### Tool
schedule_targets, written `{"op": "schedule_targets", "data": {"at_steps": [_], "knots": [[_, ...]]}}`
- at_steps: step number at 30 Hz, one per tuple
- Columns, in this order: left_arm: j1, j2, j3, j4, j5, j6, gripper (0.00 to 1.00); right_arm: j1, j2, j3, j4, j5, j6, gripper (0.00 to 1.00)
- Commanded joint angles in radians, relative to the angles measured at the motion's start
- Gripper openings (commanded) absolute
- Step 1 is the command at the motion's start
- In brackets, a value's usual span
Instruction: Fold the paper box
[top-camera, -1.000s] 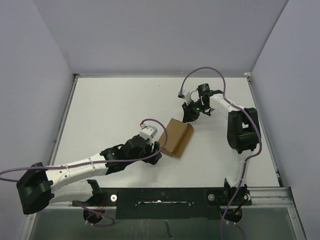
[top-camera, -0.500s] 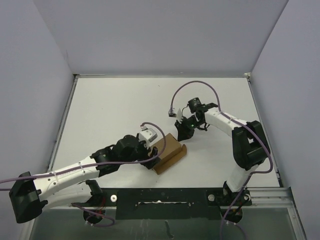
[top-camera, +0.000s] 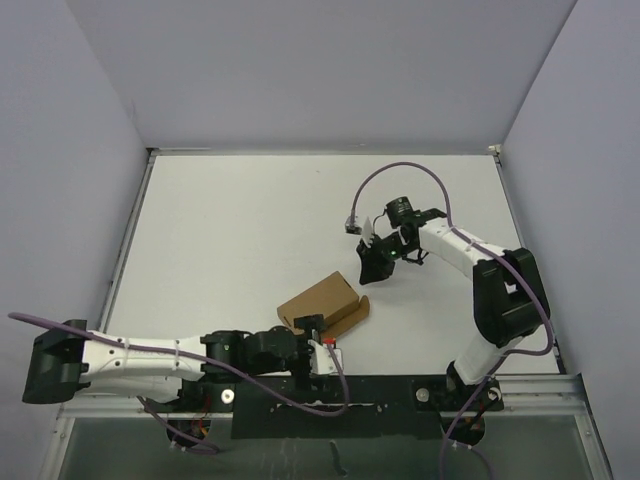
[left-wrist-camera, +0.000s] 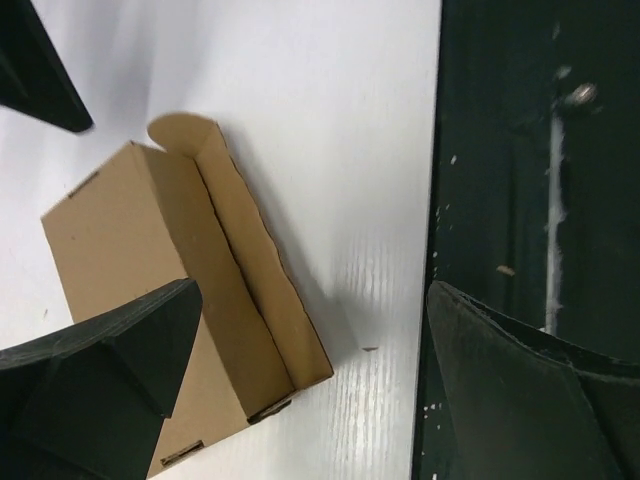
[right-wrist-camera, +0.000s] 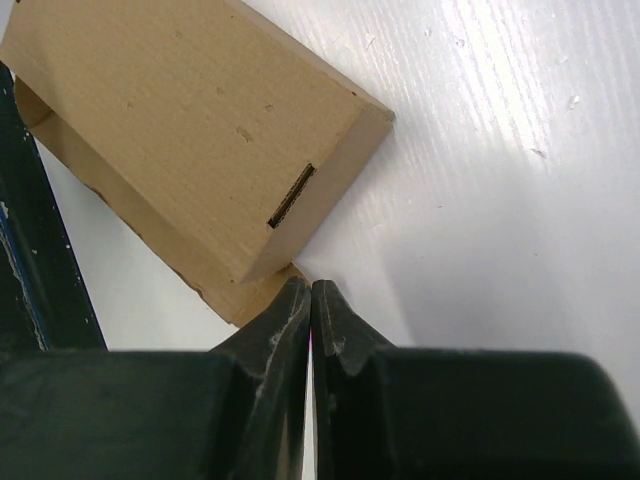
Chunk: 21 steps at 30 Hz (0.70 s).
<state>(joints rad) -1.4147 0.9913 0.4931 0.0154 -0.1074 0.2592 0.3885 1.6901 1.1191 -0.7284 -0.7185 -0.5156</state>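
Note:
The paper box (top-camera: 322, 306) is a brown carton lying near the table's front edge, with one long side flap (left-wrist-camera: 250, 260) standing open and a rounded tab at its far end. My left gripper (top-camera: 310, 340) is open wide just in front of it. In the left wrist view the left gripper (left-wrist-camera: 312, 300) has one finger (left-wrist-camera: 110, 370) over the box (left-wrist-camera: 130, 250) and the other finger (left-wrist-camera: 520, 390) over the black strip, holding nothing. My right gripper (top-camera: 375, 263) is shut and empty. In the right wrist view the right gripper (right-wrist-camera: 310, 288) points at the box's corner (right-wrist-camera: 190, 130).
A black strip (top-camera: 330, 398) runs along the table's near edge, close in front of the box, and shows in the left wrist view (left-wrist-camera: 530, 150). Grey walls enclose the white table (top-camera: 230, 230) on three sides.
The box has slid towards the near edge and turned. My left arm has drawn back to the front edge and its gripper has come off the box. The right gripper followed the box slightly.

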Motion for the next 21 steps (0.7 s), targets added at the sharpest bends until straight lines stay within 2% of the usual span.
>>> {"op": "schedule_targets", "data": {"at_steps": [1,7,21], "knots": [[-0.025,0.107,-0.031,0.174,-0.2,0.101,0.98,-0.016,-0.058,0.002,-0.005,-0.079,-0.016,0.04],[-0.003,0.217,-0.023,0.226,-0.277,0.102,0.98,-0.048,-0.074,-0.002,-0.011,-0.123,-0.022,0.05],[0.079,0.29,-0.036,0.247,-0.214,0.009,0.98,-0.128,-0.164,-0.031,0.024,-0.28,0.025,0.12]]}}
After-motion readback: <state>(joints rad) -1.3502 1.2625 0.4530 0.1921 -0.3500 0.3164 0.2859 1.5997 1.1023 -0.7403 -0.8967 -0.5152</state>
